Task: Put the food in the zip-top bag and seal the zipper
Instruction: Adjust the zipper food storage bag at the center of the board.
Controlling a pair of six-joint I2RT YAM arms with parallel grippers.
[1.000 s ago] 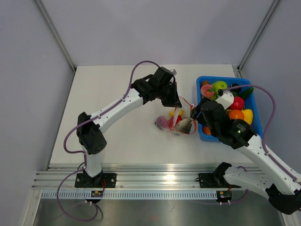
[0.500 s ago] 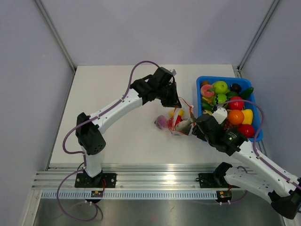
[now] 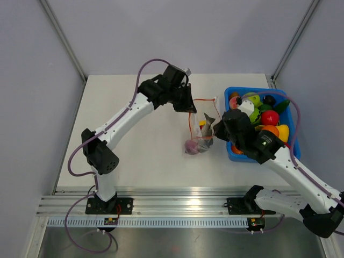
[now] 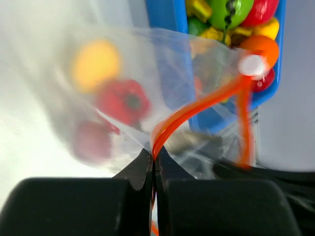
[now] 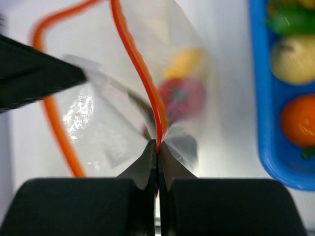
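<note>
We saw the left hand [image 4: 153, 158] pinched tight on the orange zipper [image 4: 197, 105], and the right hand [image 5: 157, 146] was clamped on the same strip. The zip-top bag [image 3: 200, 134] was stretched between them beside the blue bin [image 4: 165, 12], with yellow, red and purple food [image 4: 123, 101] inside.

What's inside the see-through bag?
Inside the bag: a yellow toy, a red toy and a blurry purplish toy. Crumpled plastic may hide more.
</note>
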